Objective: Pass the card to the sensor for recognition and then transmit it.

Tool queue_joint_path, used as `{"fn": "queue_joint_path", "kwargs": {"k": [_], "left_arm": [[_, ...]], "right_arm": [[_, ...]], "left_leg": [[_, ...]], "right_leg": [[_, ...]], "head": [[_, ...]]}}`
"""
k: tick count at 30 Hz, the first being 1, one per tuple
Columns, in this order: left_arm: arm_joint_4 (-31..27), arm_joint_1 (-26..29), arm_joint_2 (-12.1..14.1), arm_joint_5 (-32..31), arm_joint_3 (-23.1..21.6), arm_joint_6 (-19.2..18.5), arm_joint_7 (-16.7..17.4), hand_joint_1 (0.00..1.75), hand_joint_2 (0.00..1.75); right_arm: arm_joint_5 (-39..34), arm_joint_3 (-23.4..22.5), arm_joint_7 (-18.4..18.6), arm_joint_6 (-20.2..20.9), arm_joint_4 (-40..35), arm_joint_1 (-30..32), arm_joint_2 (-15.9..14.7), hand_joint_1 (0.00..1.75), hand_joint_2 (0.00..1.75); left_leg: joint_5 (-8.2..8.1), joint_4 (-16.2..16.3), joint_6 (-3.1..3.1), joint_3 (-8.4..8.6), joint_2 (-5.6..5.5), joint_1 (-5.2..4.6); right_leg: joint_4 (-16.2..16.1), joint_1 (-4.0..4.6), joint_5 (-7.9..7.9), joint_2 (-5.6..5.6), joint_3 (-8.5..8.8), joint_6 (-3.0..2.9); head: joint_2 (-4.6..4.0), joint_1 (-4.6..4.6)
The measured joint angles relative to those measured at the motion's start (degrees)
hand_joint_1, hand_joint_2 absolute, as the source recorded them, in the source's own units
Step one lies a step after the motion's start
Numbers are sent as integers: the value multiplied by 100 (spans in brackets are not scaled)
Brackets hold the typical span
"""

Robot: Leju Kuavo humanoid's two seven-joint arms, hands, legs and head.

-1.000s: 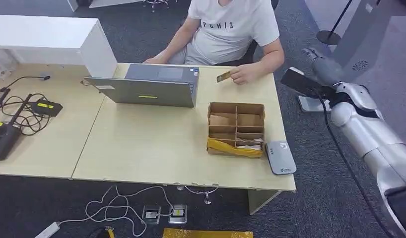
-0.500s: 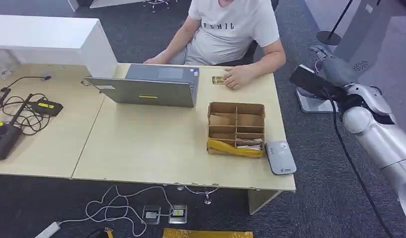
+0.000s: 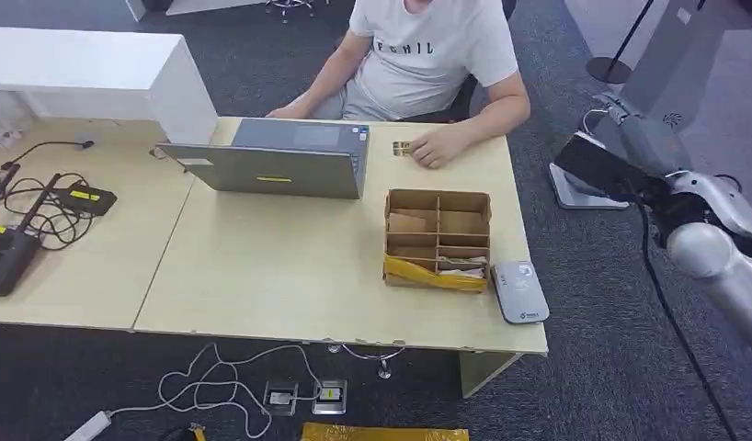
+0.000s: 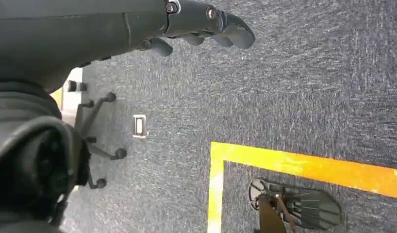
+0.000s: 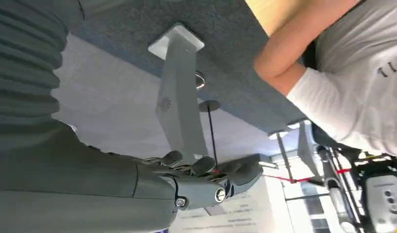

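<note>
- Grey and flat, the card reader lies on the near right corner of the tabletop, just beside the compartmented cardboard box; no card is on it or over it.
- Beyond the box, near the far edge, the card now lies flat on the tabletop, touching or just beside the seated person's hand. A second ago that hand held the card raised off the surface; half a second ago it was already down.
- That change suggests the hand-over is done: the card has reached the person, and the task looks to be at or very near its end.
- To the right of the tabletop, the right hand has been pulling back and away from the person across the last second, and is now well apart from the card, out over the carpet.
- In the right wrist view the right hand shows its fingers loosely curled and a little apart, with nothing between them.
- In the left wrist view the left hand hangs over the grey carpet, fingers slightly bent, apart and holding nothing.
- Farther off, a grey laptop stands open in front of the person.
</note>
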Motion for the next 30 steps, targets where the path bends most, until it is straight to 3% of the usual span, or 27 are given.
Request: {"fn": "queue_joint_path", "kwargs": {"k": [5,10,23,30], "left_arm": [[0,32,0,48,37,30,0,0,0],[0,119,-2,107,63,160,-7,0,0],[0,179,-9,157,157,223,-50,0,0],[0,194,-17,155,195,260,-50,0,0]], "right_arm": [[-191,48,122,-223,-304,473,-337,0,175],[-37,87,173,-835,-477,1152,-617,0,175],[253,81,267,-999,-780,1882,-772,0,175],[728,79,288,-1336,-1071,2379,-792,0,175]], "left_leg": [[0,0,0,0,1,-1],[-1,-1,1,-2,-3,0],[-1,-2,0,-1,1,0],[-2,-2,1,-4,-5,0]], "right_leg": [[-1,-1,0,1,-1,0],[-1,0,0,-4,1,0],[-1,0,0,0,0,0],[-1,0,-1,-4,0,0]], "head": [[0,-2],[0,0],[0,0],[0,-2]]}}
